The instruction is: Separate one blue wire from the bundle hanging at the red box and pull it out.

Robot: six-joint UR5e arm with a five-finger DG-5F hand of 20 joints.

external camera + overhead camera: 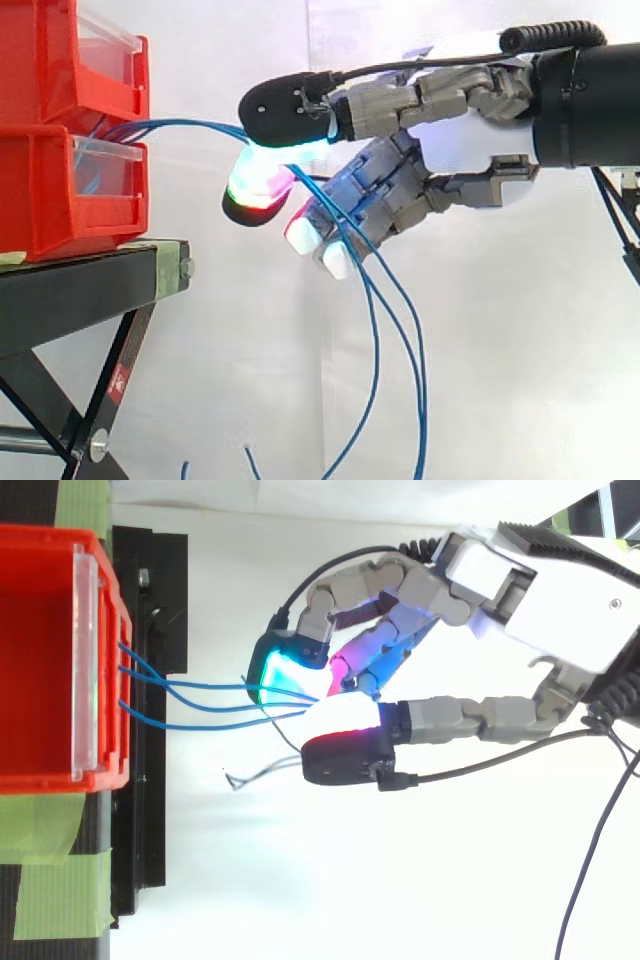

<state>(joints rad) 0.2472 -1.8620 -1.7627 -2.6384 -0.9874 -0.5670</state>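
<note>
Three blue wires (200, 688) leave the front of the red bin (40, 660) and run right, close together, into the hand (560, 600). In the side view the blue wires (190, 125) come out between the two stacked red bins (40, 180), pass among the curled fingers and hang down in long loops (415, 380). The hand (460, 135) reaches in from the right, level with the bins. Its fingers are curled, and glowing fingertips (262, 185) press together on the wires. I cannot tell how many wires are pinched.
The bins stand on a black stand (80, 285) with angled legs. Green tape (55, 880) holds the stand's top at the lower left. A white curtain hangs behind. Open air lies between the bins and the hand.
</note>
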